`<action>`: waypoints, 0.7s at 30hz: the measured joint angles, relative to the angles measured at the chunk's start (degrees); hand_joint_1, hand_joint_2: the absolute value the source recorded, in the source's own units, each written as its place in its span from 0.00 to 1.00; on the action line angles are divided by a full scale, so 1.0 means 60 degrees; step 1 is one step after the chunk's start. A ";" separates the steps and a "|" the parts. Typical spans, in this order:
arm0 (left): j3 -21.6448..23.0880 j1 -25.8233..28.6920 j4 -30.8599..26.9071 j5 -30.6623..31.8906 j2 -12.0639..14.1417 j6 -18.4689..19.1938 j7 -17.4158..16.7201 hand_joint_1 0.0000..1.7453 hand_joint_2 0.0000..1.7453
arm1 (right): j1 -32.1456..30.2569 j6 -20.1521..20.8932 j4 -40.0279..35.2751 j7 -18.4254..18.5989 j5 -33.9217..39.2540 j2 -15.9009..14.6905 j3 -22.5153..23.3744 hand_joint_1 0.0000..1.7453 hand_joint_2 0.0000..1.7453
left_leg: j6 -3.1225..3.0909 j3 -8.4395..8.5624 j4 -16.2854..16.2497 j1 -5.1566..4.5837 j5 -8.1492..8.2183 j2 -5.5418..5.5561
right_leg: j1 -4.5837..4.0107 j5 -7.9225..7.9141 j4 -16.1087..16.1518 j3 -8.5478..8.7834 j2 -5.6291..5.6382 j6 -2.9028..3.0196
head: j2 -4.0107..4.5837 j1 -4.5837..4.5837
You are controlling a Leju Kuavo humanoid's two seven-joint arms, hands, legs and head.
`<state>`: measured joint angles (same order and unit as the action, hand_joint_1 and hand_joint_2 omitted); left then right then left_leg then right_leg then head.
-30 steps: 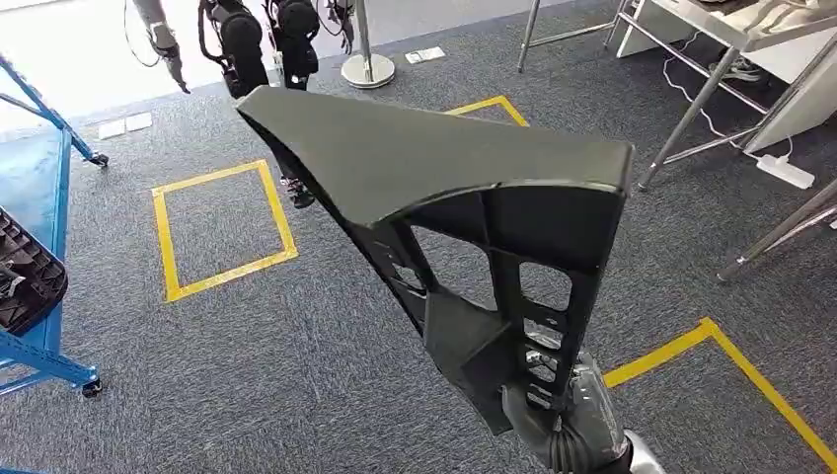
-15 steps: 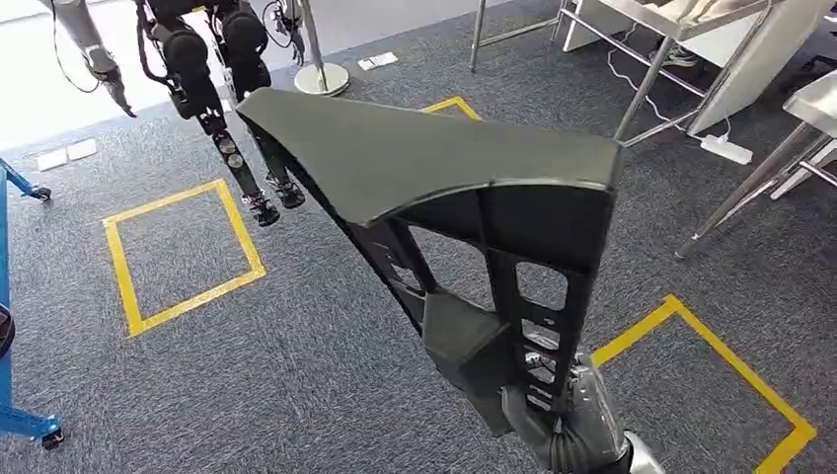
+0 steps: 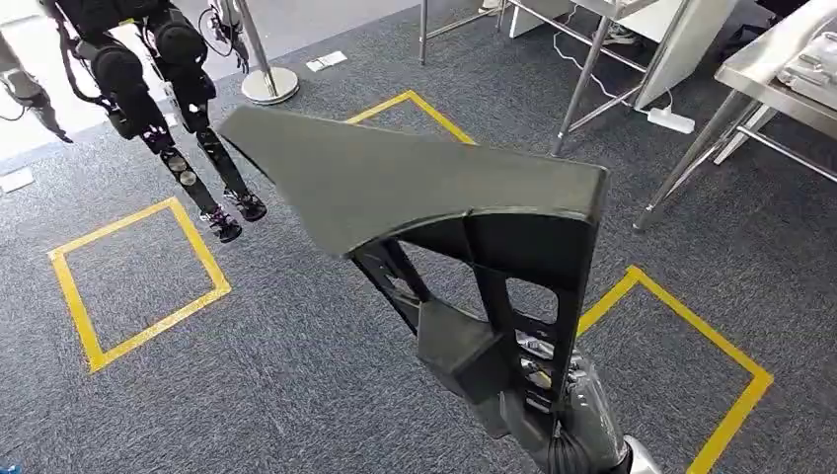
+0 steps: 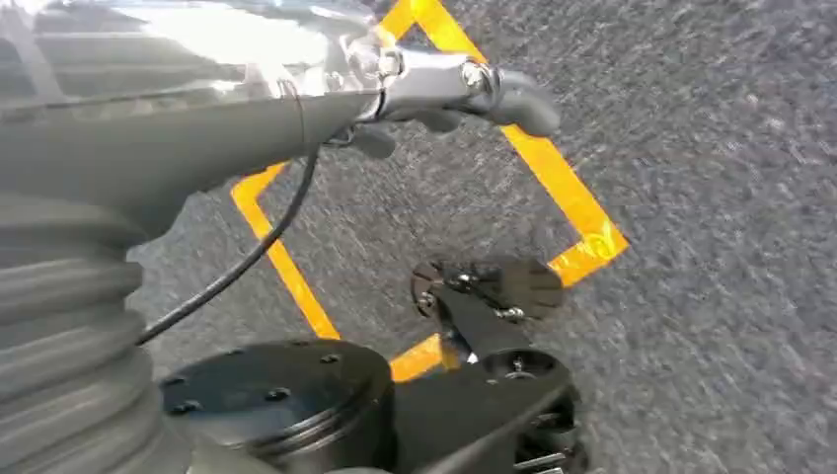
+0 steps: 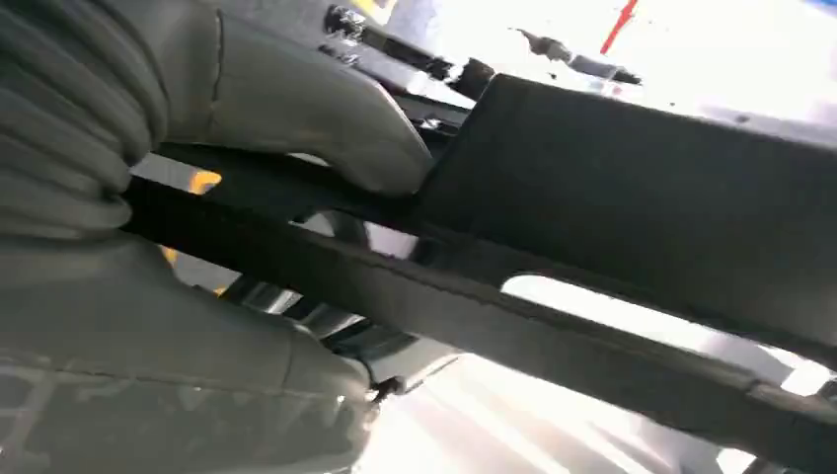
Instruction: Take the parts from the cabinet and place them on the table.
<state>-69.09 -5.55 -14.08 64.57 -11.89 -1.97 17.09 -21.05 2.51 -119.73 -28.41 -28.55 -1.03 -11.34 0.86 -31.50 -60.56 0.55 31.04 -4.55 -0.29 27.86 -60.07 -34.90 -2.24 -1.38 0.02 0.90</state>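
A large black plastic part [image 3: 424, 188], wedge-shaped with a ribbed, slotted frame beneath, stands up in front of me over the carpet. My right hand [image 3: 568, 420] grips its lower end at the bottom of the head view. In the right wrist view the grey thumb [image 5: 296, 109] presses on a bar of the part [image 5: 642, 197]. My left hand [image 4: 434, 94] hangs over the floor with nothing in it, its fingers stretched out. A steel table [image 3: 765, 69] stands at the far right, with a wrapped item [image 3: 814, 59] on it.
Yellow tape squares mark the grey carpet at left [image 3: 138, 276] and right [image 3: 691, 365]. Other robots [image 3: 148, 89] hang at the upper left beside a round stand base [image 3: 268, 84]. Metal table legs [image 3: 582, 84] and a power strip [image 3: 673, 120] lie ahead.
The camera has turned right: the floor squares and hanging robots slid left, the blue cart left the picture, the steel table came in. The part stays in my right hand.
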 joint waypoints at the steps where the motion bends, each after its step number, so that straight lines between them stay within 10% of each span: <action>1: -0.0011 -0.0011 0.0000 0.0000 -0.0007 0.0007 0.0036 0.00 1.00 | -0.0032 -0.0007 -0.0007 0.0007 0.0000 0.0000 -0.0007 1.00 1.00 | 0.0055 0.0048 0.0031 0.0007 0.0011 -0.0070 | -0.0008 -0.0001 0.0024 0.0005 0.0075 0.0047 | -0.0004 0.0000; 3: -0.0029 -0.0047 0.0000 -0.0029 -0.0015 0.0101 0.0108 0.00 1.00 | -0.0087 -0.0032 -0.0058 0.0004 0.0000 -0.0007 -0.0047 1.00 1.00 | 0.0129 0.0012 -0.0263 0.0058 0.0247 0.0306 | 0.0101 -0.0011 0.0094 0.0121 0.0220 0.0178 | -0.0004 -0.0004; 7: -0.0102 0.0027 0.0000 -0.0109 -0.0007 0.0223 0.0259 0.00 1.00 | -0.0045 -0.0124 -0.0058 0.0029 -0.0124 -0.0011 -0.0248 1.00 1.00 | 0.0128 -0.1269 -0.2890 0.0053 0.1290 0.0723 | 0.0082 0.0048 0.0091 0.0225 0.0526 0.0317 | -0.0004 -0.0011; 9: -0.0117 0.0046 0.0000 -0.0018 0.0000 0.0157 0.0251 0.00 1.00 | -0.0041 -0.0192 -0.0055 0.0091 -0.0171 -0.0015 -0.0397 1.00 1.00 | 0.0120 -0.1194 -0.2475 0.0057 0.0773 0.0730 | 0.0088 0.0077 0.0085 0.0277 0.0733 0.0297 | -0.0004 -0.0011; 11: -0.0116 0.0034 -0.0004 0.0091 0.0004 0.0088 0.0226 0.00 1.00 | -0.0020 -0.0294 -0.0055 0.0167 -0.0168 -0.0022 -0.0492 1.00 1.00 | 0.0125 -0.0586 -0.0974 0.0091 -0.0092 0.0884 | 0.0129 0.0135 0.0054 0.0351 0.0921 0.0206 | -0.0004 -0.0011; 13: -0.0109 0.0040 0.0004 0.0244 -0.0004 0.0019 0.0211 0.00 1.00 | 0.0026 -0.0353 -0.0058 0.0219 -0.0135 -0.0047 -0.0514 1.00 1.00 | 0.0140 -0.0328 -0.0196 0.0185 -0.0167 0.1556 | 0.0068 0.0218 -0.0125 0.0253 0.1071 0.0078 | -0.0004 -0.0011; 17: -0.0040 0.0026 0.0004 0.0383 -0.0007 -0.0011 0.0051 0.00 1.00 | -0.0011 -0.0419 -0.0069 0.0306 -0.0004 -0.0120 -0.0499 1.00 1.00 | -0.0091 -0.0331 -0.0207 0.0155 -0.0192 0.1213 | 0.0160 0.0157 -0.0008 0.0202 0.1324 -0.0041 | 0.0000 0.0000; 19: -0.0025 0.0009 0.0004 0.0415 -0.0011 0.0000 0.0022 0.00 1.00 | 0.0005 -0.0423 -0.0098 0.0313 0.0025 -0.0160 -0.0481 1.00 1.00 | -0.0169 -0.0280 -0.0162 0.0143 -0.0188 0.1002 | 0.0108 0.0529 -0.0575 -0.0051 0.0731 -0.0102 | -0.0004 0.0022; 21: -0.0022 0.0034 0.0004 0.0437 -0.0011 0.0018 -0.0033 0.00 1.00 | 0.0012 -0.0423 -0.0109 0.0313 0.0036 -0.0182 -0.0474 1.00 1.00 | -0.0210 -0.0281 -0.0161 0.0115 -0.0166 0.0752 | 0.0122 0.1159 -0.2034 -0.0825 0.0601 -0.0110 | -0.0004 0.0022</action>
<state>-69.22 -5.35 -14.05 67.19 -11.96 -1.86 16.90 -20.97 -0.02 -120.39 -26.53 -28.33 -2.12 -14.18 -0.41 -33.19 -61.53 1.25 30.04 -0.04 0.44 34.81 -72.28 -39.85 1.36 -2.04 0.00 1.03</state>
